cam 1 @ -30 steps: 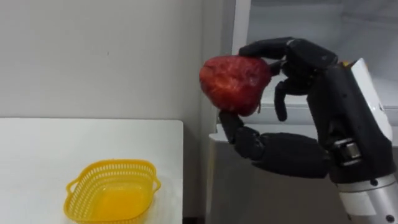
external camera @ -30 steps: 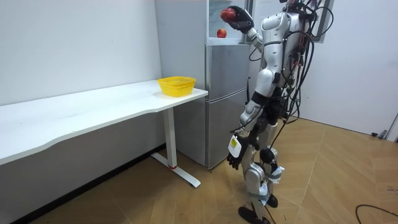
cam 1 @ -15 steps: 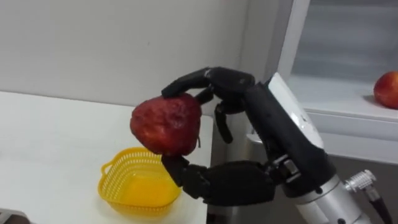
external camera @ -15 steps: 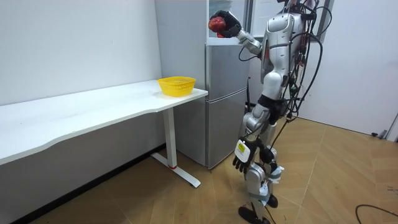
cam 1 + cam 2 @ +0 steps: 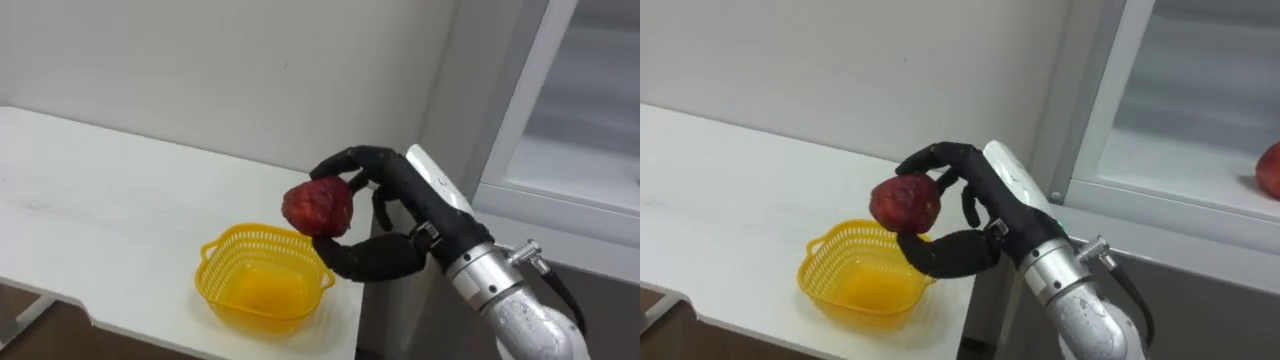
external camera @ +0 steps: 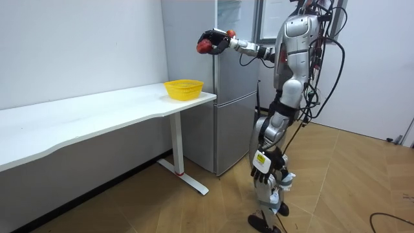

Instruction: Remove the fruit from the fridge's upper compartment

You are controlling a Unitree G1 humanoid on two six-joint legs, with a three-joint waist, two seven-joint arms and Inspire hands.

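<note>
Your right robot hand is gripping the red fruit in the air, short of the yellow basket at the worktop edge; releasing now, you're risking it missing and falling.

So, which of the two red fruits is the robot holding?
The dark-red fruit, gripped in the right hand near the yellow basket; the other red fruit lies on the fridge shelf.

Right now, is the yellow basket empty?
Empty: the yellow basket shows a bare bottom; the red fruit is gripped in the right hand.
</note>
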